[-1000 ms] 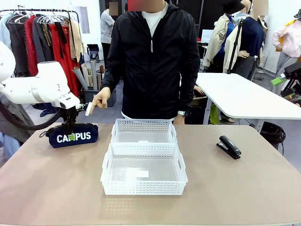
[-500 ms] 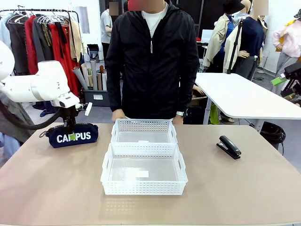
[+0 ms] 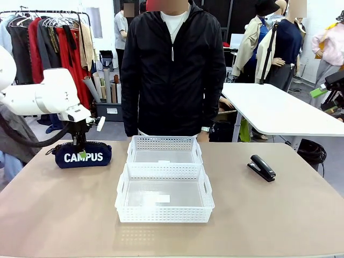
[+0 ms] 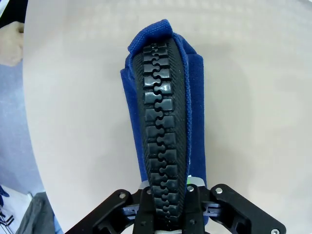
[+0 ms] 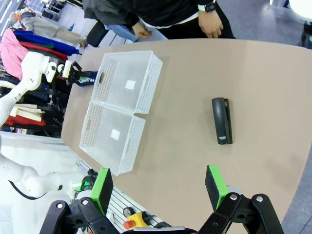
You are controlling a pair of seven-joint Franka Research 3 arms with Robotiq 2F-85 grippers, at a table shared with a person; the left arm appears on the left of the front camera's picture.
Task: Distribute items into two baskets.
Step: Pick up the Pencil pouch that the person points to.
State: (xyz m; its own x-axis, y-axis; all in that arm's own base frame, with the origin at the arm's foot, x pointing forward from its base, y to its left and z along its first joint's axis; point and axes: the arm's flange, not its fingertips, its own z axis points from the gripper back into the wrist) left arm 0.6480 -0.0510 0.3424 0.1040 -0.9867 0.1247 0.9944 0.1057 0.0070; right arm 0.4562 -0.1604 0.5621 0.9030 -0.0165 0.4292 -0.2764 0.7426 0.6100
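The navy CAMPUS pouch (image 3: 91, 157) lies lengthwise on the bench (image 3: 59, 215), towards its far left corner. It is soft padded fabric with a chunky black moulded zip (image 4: 161, 122) along its upper ridge, so expect it to be light, to give under pressure and to sag at both ends once lifted. Your left claw (image 4: 168, 197) is pinched shut across that zip ridge at about mid-length. That looks a sound hold, since the ridge is the firmest line and the middle should keep it balanced.

The black stapler (image 3: 262, 167) sits on the right side of the bench. It is small, rigid and smooth-cased, probably dense for its size, and best taken across its narrow body.

The far basket (image 3: 164, 143) and near basket (image 3: 164, 214) stand touching at mid-bench. Both are empty, made of stiff white plastic with lattice walls and flared rims.

Your right claw (image 5: 158, 187) hangs high over the bench, jaws wide apart, holding nothing.
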